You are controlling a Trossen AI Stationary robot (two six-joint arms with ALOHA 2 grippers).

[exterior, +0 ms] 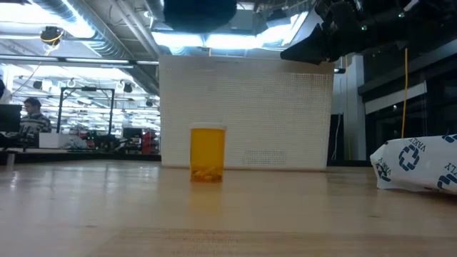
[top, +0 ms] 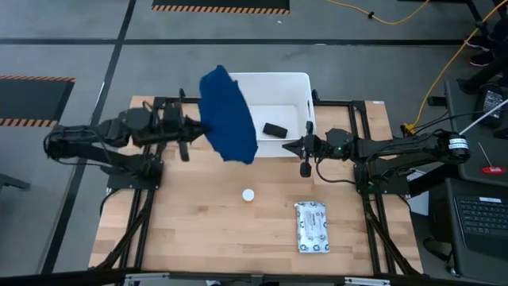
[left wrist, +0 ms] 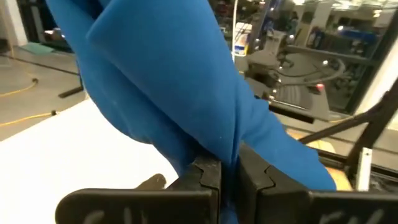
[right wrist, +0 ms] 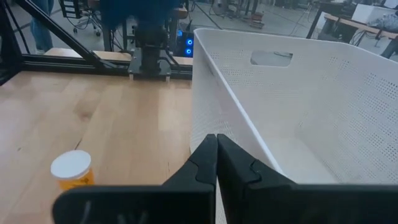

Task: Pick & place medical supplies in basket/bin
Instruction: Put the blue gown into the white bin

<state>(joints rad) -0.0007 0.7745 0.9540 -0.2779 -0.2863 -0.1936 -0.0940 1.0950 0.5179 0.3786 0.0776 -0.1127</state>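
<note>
Two claws work at the far edge of the counter (top: 198, 230). The left claw (top: 194, 127) is clenched on the dark blue cloth (top: 228, 115), which hangs over the left rim of the white tub (top: 298, 79) and hides that wall from above; its wrist view shows the fingers (left wrist: 205, 174) pinching a fold of cloth (left wrist: 161, 81), with the tub and the room visible past it. The right claw (top: 304, 147) sits at the tub's near right corner, fingers pressed together on nothing, with the tub's rim just beyond its tips (right wrist: 216, 146). Only the high view shows the small black block (top: 275, 129) lying inside the tub; the low view sees just the tub's perforated wall (exterior: 246, 114). The white-orange bottle (top: 248, 195) stands upright mid-counter, in front of the tub, with bare wood all around it. The printed packet (top: 311, 227) lies near the front right, cut off at the low view's edge (exterior: 418, 164).
</note>
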